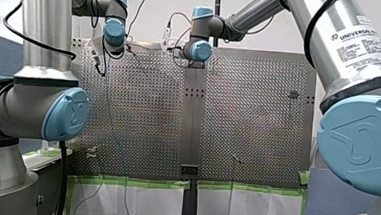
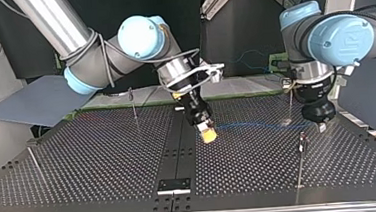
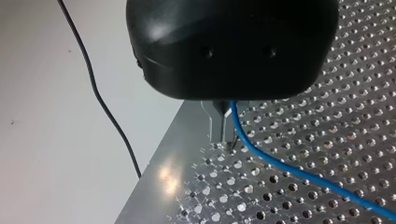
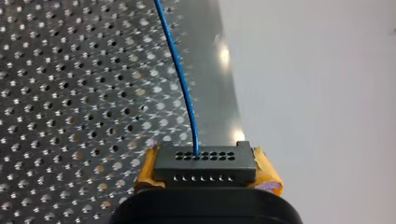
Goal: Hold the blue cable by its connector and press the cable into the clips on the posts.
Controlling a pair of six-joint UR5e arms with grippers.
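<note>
Yellow-padded and clamped tight, my right hand [image 4: 206, 164] holds the black connector [image 4: 205, 161] squarely between its pads [image 4: 269, 175]. The connector's face with its rows of small holes points away from the hand. The blue cable [image 4: 180, 79] leaves that face and runs straight ahead, low over the perforated tabletop [image 4: 70, 93], close to its plain edge.

My left hand [image 3: 223, 134] has its metal fingers [image 3: 216, 123] drawn almost together. Their tips are well above the tabletop, and the cable comes out beside them and trails off across the holes.

Only the top view shows the whole span. The cable [image 2: 247, 126] lies nearly level, its long axis running left to right. It reaches from my right hand [image 2: 207, 133] at the middle of the tabletop to my left hand [image 2: 321, 124] at that view's right. A thin post [image 2: 301, 165] stands just near of my left hand, and the cable passes on its far side. Two more posts [image 2: 133, 106] stand well apart at that view's left.

The front view shows both arms reaching to the far side of the tabletop. There the cable is too thin to make out.
</note>
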